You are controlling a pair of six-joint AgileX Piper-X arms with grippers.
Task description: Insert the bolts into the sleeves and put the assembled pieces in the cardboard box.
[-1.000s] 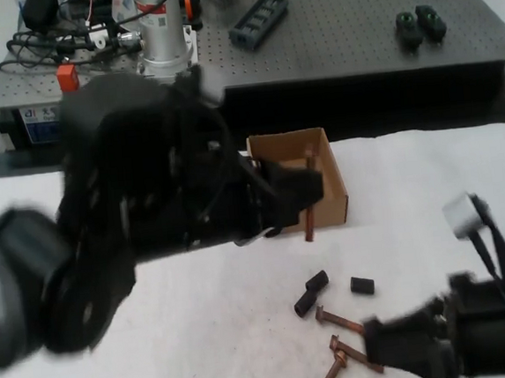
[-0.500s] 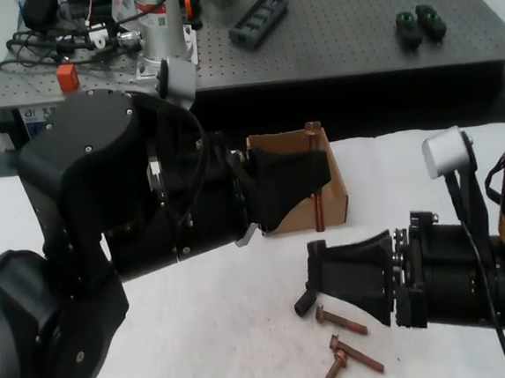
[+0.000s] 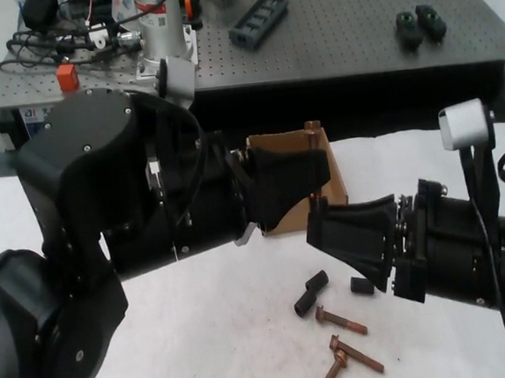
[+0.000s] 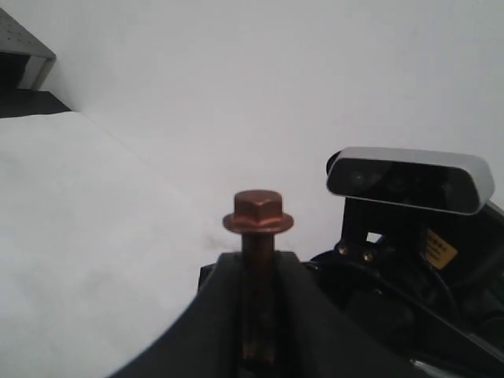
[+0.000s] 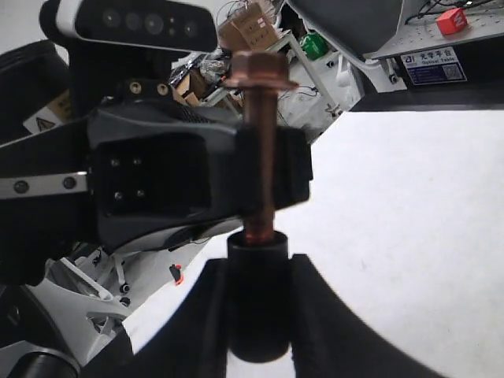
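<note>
High view: my left claw (image 3: pixel 315 175) is clamped on a copper-coloured bolt (image 3: pixel 313 130) and holds it upright just in front of the open cardboard box (image 3: pixel 277 143). My right claw (image 3: pixel 319 223) sits directly beneath it. Nearer the camera, a few loose sleeves (image 3: pixel 316 281), short and black, lie on the white cloth (image 3: pixel 203 335) beside three loose bolts (image 3: pixel 341 321).

Left wrist view: the two fingers of my left claw (image 4: pixel 257 272) are closed tight on the bolt's (image 4: pixel 257 228) shank. Its flanged hexagonal head stands clear above the fingertips, a dull copper brown.

Right wrist view: my right claw (image 5: pixel 258 287) is pinched around a sleeve (image 5: pixel 258 307), a stubby black cylinder with its open end up. The bolt (image 5: pixel 259 142) hangs straight above it in my left claw (image 5: pixel 272 177), with its tip at the sleeve's mouth. I cannot tell how deep it sits.

I judge the insertion to be in hand. The next move calls for keeping both pieces on one line while pressing them together. Then my left claw should let go so the right can carry the piece to the box.
</note>
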